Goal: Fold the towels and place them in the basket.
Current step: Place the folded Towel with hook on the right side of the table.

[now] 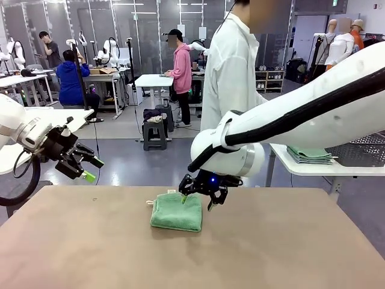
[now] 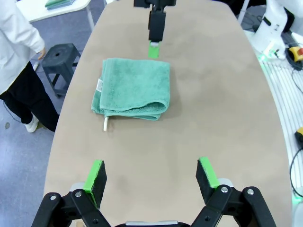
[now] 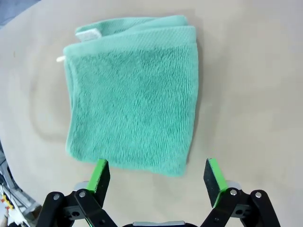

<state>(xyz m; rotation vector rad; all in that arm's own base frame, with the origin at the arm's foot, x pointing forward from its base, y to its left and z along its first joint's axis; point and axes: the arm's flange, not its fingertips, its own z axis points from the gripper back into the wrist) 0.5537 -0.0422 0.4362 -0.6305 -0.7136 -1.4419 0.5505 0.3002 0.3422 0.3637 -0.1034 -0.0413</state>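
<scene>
The right gripper [image 1: 197,201] hangs with jaws spread above the near right part of the folded mint green towel [image 1: 176,212] lying mid-table [image 1: 271,253]; closing on the top layer alone would likely peel the fold open on lifting

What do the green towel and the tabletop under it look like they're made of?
Mint green towel: looks like terry cloth, matte and fuzzy, with a fine looped pile and soft, rounded folded edges. Its small white tag looks like woven fabric, but it is too small to be sure. Table: smooth, matte, beige-brown top, possibly laminate or coated board. No grain or gloss shows, so the material stays open.
</scene>
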